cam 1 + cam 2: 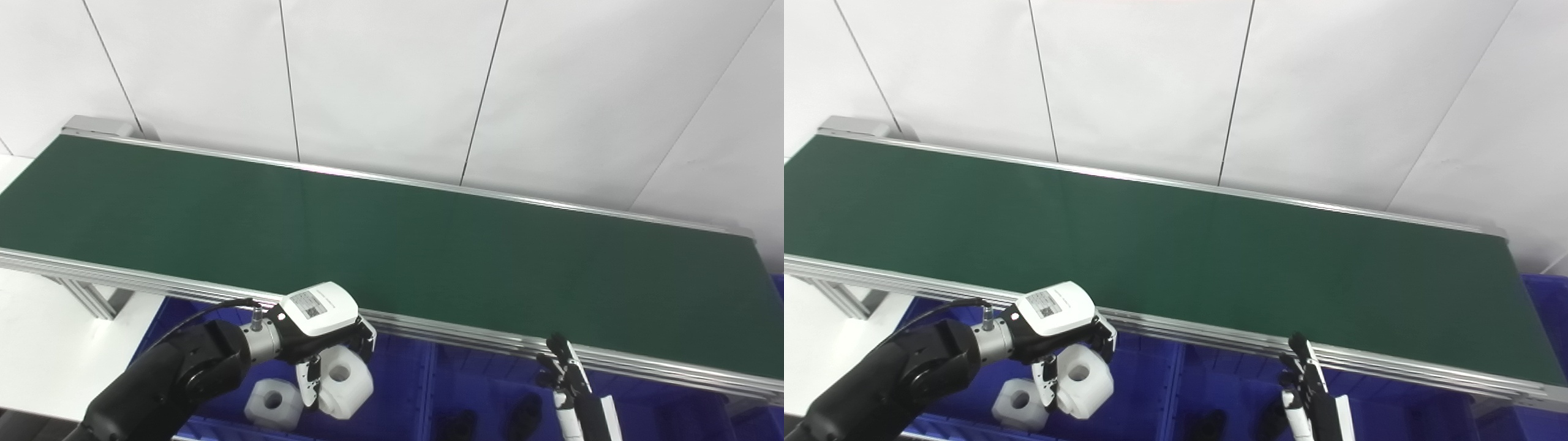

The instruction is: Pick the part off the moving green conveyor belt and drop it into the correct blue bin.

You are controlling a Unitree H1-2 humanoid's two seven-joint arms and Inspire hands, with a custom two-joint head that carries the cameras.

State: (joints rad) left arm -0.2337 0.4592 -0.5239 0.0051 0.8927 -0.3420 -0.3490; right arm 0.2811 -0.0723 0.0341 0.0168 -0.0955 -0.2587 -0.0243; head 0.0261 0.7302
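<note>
Below the near edge of the green conveyor belt (pixel 392 245), the left hand (pixel 324 334) hangs over a blue bin (pixel 398 380). Its fingers are wrapped around a white part (pixel 346 380), a chunky block with a round hole in it. The thumb (pixel 308 381) presses on the near side of the part, and the other fingers curl over the far side. The part is held up in the air, above the inside of the bin and off the belt.

Just to the left of it, a second white part (pixel 274 402) with the same round hole lies in the bin. The two parts look very close together, but I cannot tell if they touch.

Over on the right, the right hand (pixel 563 373) sticks up from the bottom edge, near the front rail of the belt. Its fingers point up and are spread a little, and it holds nothing. It is above another blue bin (pixel 490 380), where two dark parts (pixel 520 416) lie at the bottom.

Behind the belt is a white wall (pixel 392 79) with thin lines between its panels.
</note>
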